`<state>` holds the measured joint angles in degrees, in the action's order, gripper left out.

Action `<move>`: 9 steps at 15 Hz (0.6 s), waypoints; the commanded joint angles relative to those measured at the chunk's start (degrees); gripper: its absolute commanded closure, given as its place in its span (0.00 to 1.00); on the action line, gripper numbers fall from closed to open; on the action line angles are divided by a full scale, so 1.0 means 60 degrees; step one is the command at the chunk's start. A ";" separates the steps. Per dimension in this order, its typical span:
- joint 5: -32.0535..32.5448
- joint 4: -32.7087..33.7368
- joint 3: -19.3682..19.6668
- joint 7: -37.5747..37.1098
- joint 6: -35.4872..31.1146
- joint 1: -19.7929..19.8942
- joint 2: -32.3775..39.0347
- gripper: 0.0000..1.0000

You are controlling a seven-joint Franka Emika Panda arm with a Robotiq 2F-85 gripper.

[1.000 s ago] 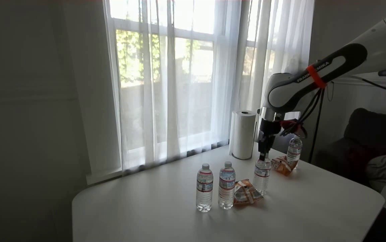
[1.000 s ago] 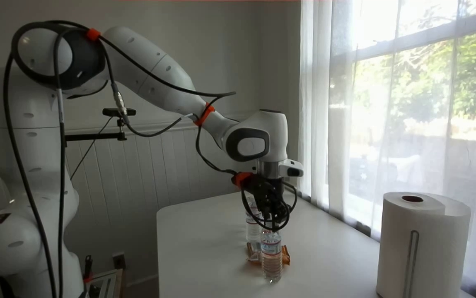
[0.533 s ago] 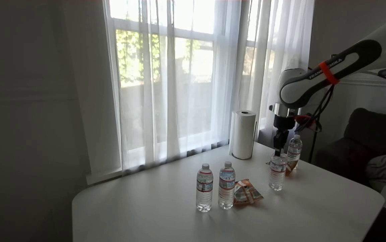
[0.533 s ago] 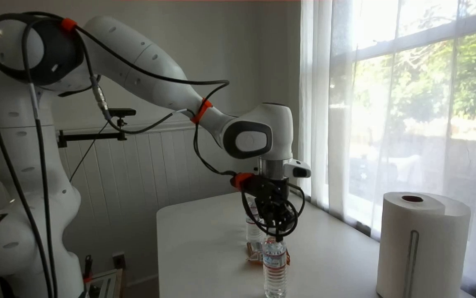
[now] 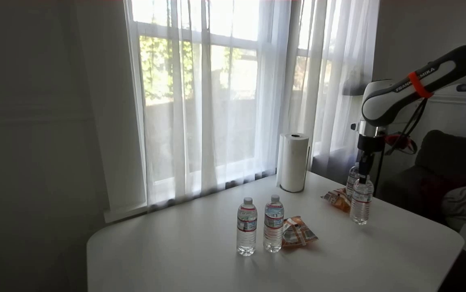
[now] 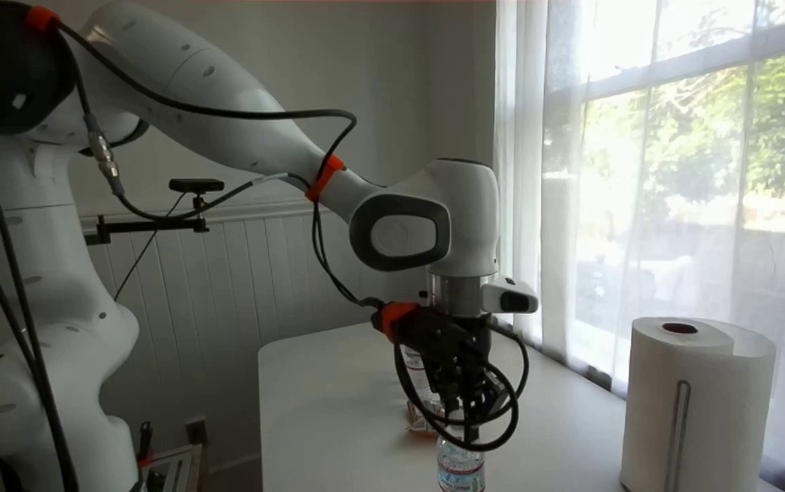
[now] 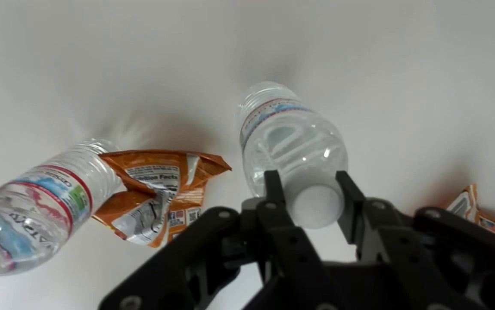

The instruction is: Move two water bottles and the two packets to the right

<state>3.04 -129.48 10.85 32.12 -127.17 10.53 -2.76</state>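
One water bottle point(image 5: 352, 183) and one snack packet point(image 5: 337, 199) seem already moved to the right, while the tool point(image 7: 308, 181), partly closed, grips a second bottle point(image 7: 288, 137) by its top, upright near them, and another packet point(image 5: 299, 232), near two more bottles point(image 5: 273, 227), probably remains.

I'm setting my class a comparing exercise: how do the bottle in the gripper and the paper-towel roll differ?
The bottle is clear with a printed label; the paper-towel roll is opaque white. The bottle is slimmer and shorter than the roll. The gripper holds the bottle near its top, while the roll stands apart on the table. Both are roughly cylindrical and upright.
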 commanded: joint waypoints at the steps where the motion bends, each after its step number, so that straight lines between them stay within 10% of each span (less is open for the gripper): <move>1: 0.0101 -0.0475 0.0455 0.0534 -0.0262 0.0349 -0.0712 0.92; 9: -0.0425 -0.0401 0.1618 0.1033 -0.0807 0.1183 -0.0593 0.92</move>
<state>2.42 -131.44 18.85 36.09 -131.16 16.26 -4.68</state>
